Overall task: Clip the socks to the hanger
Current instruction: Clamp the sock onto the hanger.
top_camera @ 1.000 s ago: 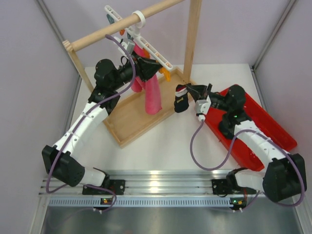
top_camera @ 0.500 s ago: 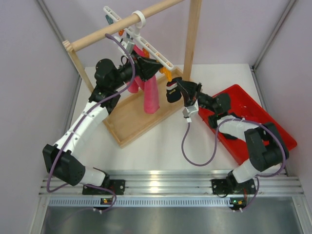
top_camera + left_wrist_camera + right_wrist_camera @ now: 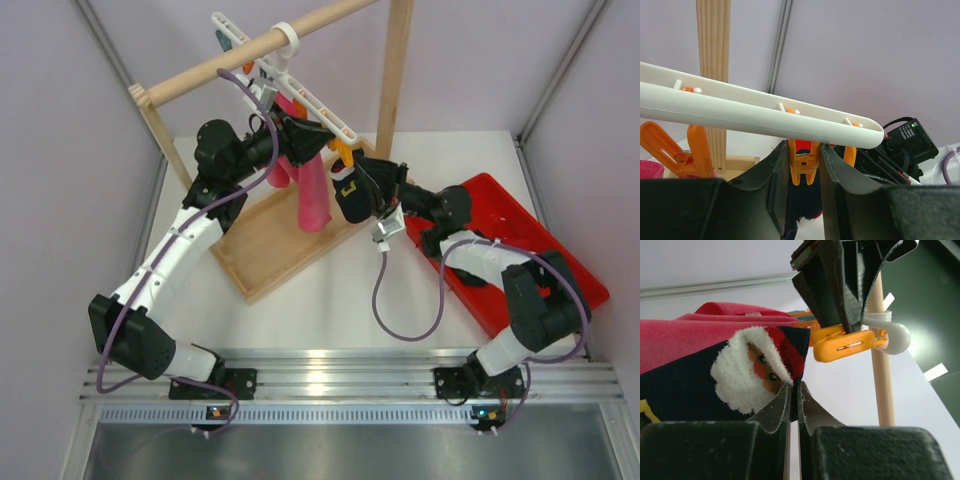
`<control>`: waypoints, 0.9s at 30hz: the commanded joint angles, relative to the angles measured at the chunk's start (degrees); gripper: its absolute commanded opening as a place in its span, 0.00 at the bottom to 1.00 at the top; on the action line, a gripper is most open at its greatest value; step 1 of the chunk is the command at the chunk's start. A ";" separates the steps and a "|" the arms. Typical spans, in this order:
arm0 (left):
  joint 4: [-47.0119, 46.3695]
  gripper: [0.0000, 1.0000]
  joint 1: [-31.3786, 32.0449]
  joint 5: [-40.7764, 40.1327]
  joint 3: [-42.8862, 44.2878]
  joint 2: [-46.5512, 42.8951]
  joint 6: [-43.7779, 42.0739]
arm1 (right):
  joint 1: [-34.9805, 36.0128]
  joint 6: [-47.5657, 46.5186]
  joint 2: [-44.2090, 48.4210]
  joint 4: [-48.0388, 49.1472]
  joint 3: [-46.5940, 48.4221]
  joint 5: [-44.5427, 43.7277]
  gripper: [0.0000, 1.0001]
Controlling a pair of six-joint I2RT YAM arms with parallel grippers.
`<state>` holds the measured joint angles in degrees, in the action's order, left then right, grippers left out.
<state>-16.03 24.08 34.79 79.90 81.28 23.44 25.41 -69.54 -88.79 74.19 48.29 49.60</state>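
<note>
The white hanger (image 3: pixel 300 95) hangs from the wooden rail, its bar (image 3: pixel 765 112) running across the left wrist view. My left gripper (image 3: pixel 322 140) is shut on an orange clip (image 3: pixel 804 160) under that bar, one finger on each side. My right gripper (image 3: pixel 372 192) is shut on a dark navy sock (image 3: pixel 350 198) with a Santa face (image 3: pixel 747 372), pinching its edge just below the red hat. The sock (image 3: pixel 802 200) hangs right under the squeezed clip (image 3: pixel 850 345), and its upper corner reaches the clip's tip. Whether it sits inside the clip's mouth I cannot tell.
A long pink cloth (image 3: pixel 312 195) hangs from the hanger beside the sock. The wooden rail frame (image 3: pixel 270 45) stands on a wooden base (image 3: pixel 270 240), with an upright post (image 3: pixel 881 370) close to the clip. A red tray (image 3: pixel 545 250) lies under the right arm.
My right arm has carried the sock left and up, from beside the tray to under the clip. The left gripper has stayed shut on the clip.
</note>
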 commanded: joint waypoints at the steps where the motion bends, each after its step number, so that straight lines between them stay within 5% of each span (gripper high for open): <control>1: 7.77 0.00 1.41 9.33 -0.71 1.96 0.64 | 1.48 -0.33 -1.38 8.51 4.26 1.46 0.00; 27: 8.12 0.00 1.41 10.65 -1.68 1.96 1.17 | 2.72 -3.15 -3.23 2.72 8.57 2.16 0.00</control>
<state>-16.03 24.03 36.64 79.90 81.28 23.44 26.98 -72.71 -92.25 74.52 53.82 50.54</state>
